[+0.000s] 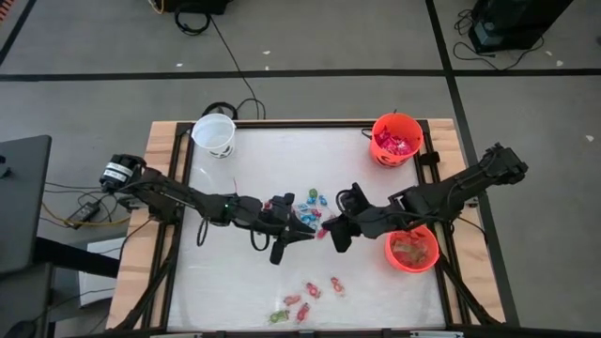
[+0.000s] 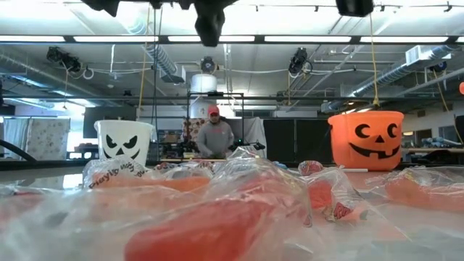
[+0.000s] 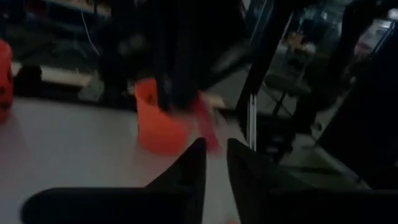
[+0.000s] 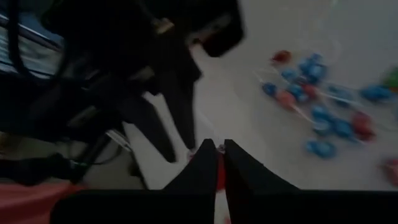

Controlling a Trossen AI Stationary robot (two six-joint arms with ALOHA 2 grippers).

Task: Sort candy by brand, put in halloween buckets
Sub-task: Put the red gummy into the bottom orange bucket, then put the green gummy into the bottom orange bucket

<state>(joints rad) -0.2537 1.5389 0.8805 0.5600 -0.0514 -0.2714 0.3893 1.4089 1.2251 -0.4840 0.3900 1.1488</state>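
Barely any readable text: only a partial print on a clear wrapper [image 2: 119, 172] in the low view, which I can't make out.

Candy is lying in two loose groups on the table [image 1: 376, 291]: blue twist-wrapped pieces [image 1: 313, 199] at centre, red, pink and green pieces [image 1: 302, 300] near the 6 o'clock edge.

White bucket [image 1: 215, 133] is sitting at 11 o'clock, orange bucket [image 1: 395, 139] with red packets at 1 o'clock, second orange bucket [image 1: 411, 248] at 4 o'clock holding orange pieces.

Left gripper [image 1: 302, 232] and right gripper [image 1: 329, 227] are meeting tip to tip at table centre, just below the blue group. Right gripper's fingers [image 4: 200, 167] are pinching a small red piece [image 4: 217, 174]. Left gripper's fingers [image 3: 194, 163] are showing a narrow gap; a blurred red thing sits beyond them, can't tell if held.

The low view is clearly showing the jack-o'-lantern faces, plus a person [image 2: 214, 134] in a red cap behind the table.
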